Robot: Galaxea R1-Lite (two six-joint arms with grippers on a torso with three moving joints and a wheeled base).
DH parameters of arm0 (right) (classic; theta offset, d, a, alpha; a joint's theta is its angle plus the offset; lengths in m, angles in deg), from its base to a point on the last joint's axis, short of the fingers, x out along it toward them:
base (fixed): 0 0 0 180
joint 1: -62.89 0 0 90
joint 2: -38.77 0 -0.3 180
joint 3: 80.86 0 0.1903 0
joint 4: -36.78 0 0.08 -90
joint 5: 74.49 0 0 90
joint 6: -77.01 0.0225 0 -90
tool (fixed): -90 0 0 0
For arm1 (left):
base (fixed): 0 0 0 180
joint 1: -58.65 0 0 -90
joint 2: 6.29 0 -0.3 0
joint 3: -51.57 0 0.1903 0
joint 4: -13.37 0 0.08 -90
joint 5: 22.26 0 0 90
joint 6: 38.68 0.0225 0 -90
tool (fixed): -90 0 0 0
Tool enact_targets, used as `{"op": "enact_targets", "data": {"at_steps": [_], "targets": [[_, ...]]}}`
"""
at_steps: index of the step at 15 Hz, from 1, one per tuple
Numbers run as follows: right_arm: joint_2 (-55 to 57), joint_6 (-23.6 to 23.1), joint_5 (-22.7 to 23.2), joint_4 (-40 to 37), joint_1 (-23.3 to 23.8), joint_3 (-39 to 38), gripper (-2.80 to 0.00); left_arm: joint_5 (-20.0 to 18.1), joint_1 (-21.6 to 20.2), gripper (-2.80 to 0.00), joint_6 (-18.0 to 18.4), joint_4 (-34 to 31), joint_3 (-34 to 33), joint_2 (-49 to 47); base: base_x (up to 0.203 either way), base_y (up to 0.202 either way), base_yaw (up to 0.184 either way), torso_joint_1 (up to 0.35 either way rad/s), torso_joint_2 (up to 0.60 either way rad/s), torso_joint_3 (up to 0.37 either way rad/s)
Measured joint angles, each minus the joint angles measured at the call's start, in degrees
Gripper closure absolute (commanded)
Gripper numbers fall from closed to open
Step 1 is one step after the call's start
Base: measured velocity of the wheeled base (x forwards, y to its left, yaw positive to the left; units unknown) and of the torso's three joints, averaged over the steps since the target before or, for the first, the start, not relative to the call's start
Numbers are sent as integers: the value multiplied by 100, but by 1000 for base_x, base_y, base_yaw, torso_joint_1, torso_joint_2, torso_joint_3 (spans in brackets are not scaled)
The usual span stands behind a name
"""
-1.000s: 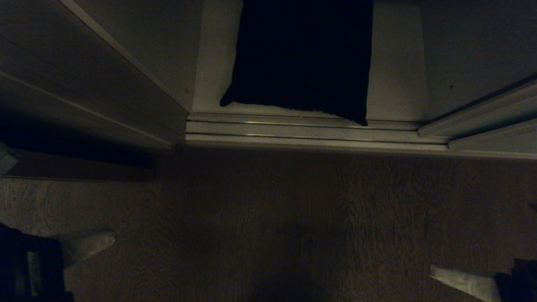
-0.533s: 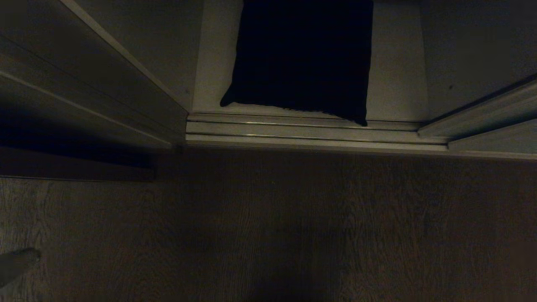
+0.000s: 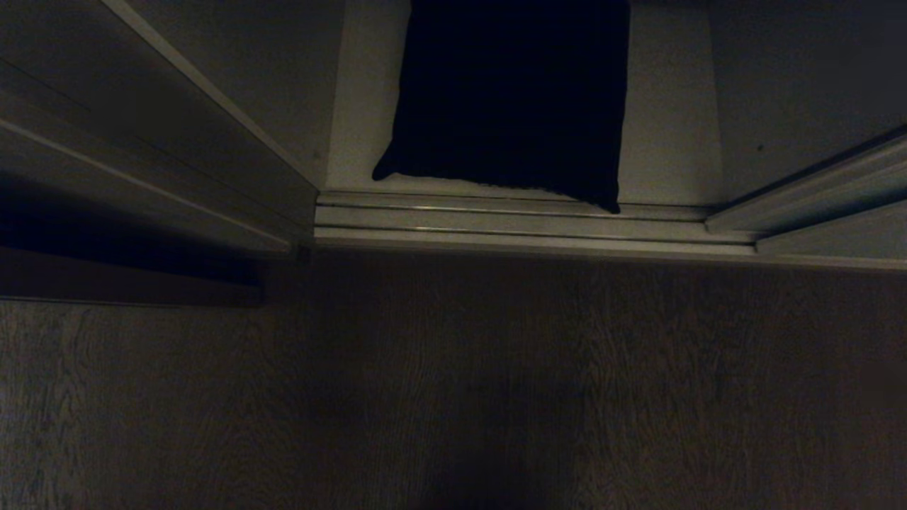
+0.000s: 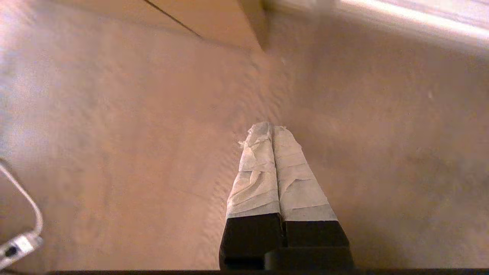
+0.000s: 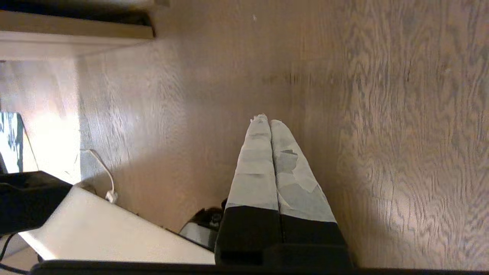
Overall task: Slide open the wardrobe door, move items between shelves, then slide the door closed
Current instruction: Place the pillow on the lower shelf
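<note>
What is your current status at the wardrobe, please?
Left tool and right tool shut, empty, over the floor. Black garment on the shelf. Doorway unobstructed.

Both grippers look the same: the left gripper (image 4: 272, 126) and right gripper (image 5: 266, 119) have black finger bases and wrinkly pale tape wrapped up to the tips. White cable (image 4: 23, 200) near the left one.

I see a black folded garment (image 3: 510, 99) on an off-white shelf (image 3: 666, 142), brown wood-grain floor (image 3: 496, 382), and pale tape wrapping both black claws' fingers (image 4: 259, 172).
</note>
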Motion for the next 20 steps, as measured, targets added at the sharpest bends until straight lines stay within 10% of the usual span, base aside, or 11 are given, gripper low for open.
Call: {"op": "enact_targets", "data": {"at_steps": [5,8,12,16,20], "targets": [[-149,1,-283,449,17,-74,0,323,-764,0,651,35,-606,1214,0,0,0,0,0,0],[-166,-15,-359,496,26,-79,0,-584,-907,0,1264,222,-943,1658,0,0,0,0,0,0],[-168,-107,-456,505,34,-201,0,-2702,-929,0,1631,638,-2269,2237,0,0,0,0,0,0],[-168,-240,-456,619,37,-518,0,-2383,-929,0,1774,2097,-3714,2557,0,0,0,0,0,0],[-168,-418,-449,1172,37,-927,0,-2279,-929,0,1756,2125,-3871,2656,0,0,0,0,0,0]]}}
